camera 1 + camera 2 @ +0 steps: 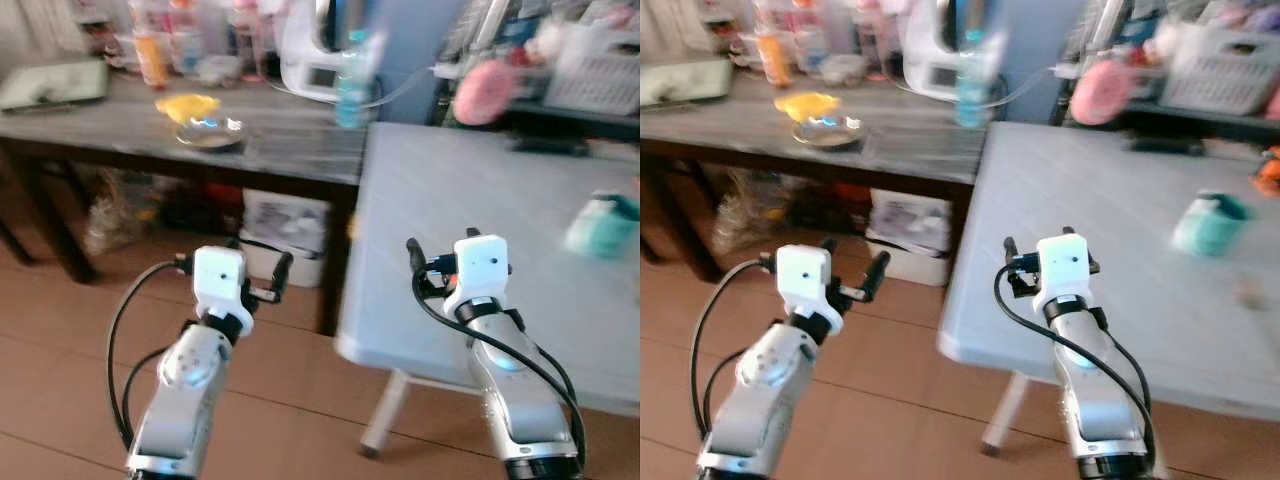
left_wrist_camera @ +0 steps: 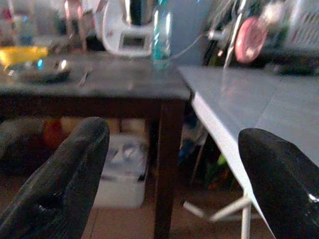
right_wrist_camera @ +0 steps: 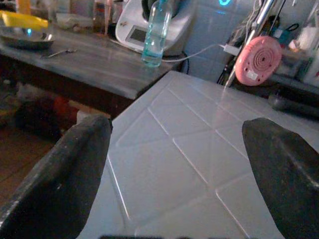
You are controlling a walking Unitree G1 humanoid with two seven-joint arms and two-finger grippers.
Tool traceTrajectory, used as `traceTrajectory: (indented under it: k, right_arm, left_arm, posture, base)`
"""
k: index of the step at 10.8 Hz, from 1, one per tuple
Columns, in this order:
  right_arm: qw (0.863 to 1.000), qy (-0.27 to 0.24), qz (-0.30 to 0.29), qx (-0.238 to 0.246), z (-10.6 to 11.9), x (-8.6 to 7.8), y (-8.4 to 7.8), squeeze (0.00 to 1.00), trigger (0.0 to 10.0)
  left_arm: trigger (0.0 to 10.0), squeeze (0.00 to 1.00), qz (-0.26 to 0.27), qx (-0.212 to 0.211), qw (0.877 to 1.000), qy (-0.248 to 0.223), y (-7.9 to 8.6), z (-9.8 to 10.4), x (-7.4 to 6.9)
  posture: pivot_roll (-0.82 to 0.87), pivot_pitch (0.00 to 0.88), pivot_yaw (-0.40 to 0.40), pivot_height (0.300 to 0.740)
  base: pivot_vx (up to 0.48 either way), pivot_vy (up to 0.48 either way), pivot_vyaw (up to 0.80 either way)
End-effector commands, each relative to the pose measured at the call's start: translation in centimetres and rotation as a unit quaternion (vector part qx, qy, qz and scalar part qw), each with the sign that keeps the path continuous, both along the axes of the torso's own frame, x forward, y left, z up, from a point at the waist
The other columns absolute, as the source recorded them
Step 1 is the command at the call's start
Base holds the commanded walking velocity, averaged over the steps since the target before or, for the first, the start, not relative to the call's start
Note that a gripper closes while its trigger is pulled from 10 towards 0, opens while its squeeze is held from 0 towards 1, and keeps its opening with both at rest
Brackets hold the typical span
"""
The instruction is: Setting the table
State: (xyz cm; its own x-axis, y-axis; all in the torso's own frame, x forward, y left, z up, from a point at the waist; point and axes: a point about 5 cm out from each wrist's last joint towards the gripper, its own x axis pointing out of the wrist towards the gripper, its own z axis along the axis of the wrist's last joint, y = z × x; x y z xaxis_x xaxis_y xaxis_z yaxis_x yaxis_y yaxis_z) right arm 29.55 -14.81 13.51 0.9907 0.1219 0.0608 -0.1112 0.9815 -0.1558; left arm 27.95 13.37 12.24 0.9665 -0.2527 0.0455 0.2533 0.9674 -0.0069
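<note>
A pale grey folding table [image 1: 480, 190] fills the right side, and a teal cup [image 1: 603, 225] stands on it at the far right. To its left is a dark wooden table [image 1: 110, 125] carrying a metal bowl [image 1: 208, 132], a yellow item [image 1: 186, 104] and a clear water bottle [image 1: 352, 85]. My left gripper [image 1: 233, 266] is open over the floor in front of the dark table. My right gripper [image 1: 443, 246] is open over the near left corner of the pale table. Nothing lies between the fingers [image 3: 60, 184] of either one.
A white kitchen appliance [image 1: 315, 50] and several jars stand at the back of the dark table. A pink round object [image 1: 483, 90] and a white basket [image 1: 600, 70] sit behind the pale table. A white box [image 1: 285, 235] is stored under the dark table. Brown tiled floor [image 1: 60, 360] lies below.
</note>
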Motion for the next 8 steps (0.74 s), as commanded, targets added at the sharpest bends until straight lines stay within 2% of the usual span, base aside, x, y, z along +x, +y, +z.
traceTrajectory:
  k: [1,3,7,8]
  right_arm:
    - [1.000,-0.012,0.005,-0.001,0.57,0.13,0.29,0.00,10.0]
    - [1.000,-0.012,-0.004,-0.005,0.44,0.11,0.08,0.00,10.0]
    - [1.000,-0.008,-0.009,-0.002,0.29,0.19,0.08,0.00,10.0]
    - [1.000,-0.007,-0.009,-0.001,0.27,0.19,0.10,0.00,10.0]
  left_arm:
    - [10.0,0.00,-0.001,0.002,1.000,-0.009,0.20,0.50,0.23]
    - [10.0,0.00,-0.002,0.005,1.000,-0.008,0.11,0.44,0.26]
    - [10.0,0.00,-0.010,0.009,1.000,-0.007,-0.03,0.43,0.33]
    - [10.0,0.00,-0.011,0.009,1.000,-0.006,-0.07,0.42,0.34]
  posture:
    - [0.08,0.000,0.015,0.740]
    - [0.08,0.000,0.019,0.740]
    - [0.08,0.000,0.023,0.740]
    - [0.08,0.000,0.022,0.740]
  base:
    - [0.000,-0.480,0.00]
    - [0.000,-0.480,0.00]
    - [0.000,-0.480,-0.47]
    - [0.000,-0.480,0.00]
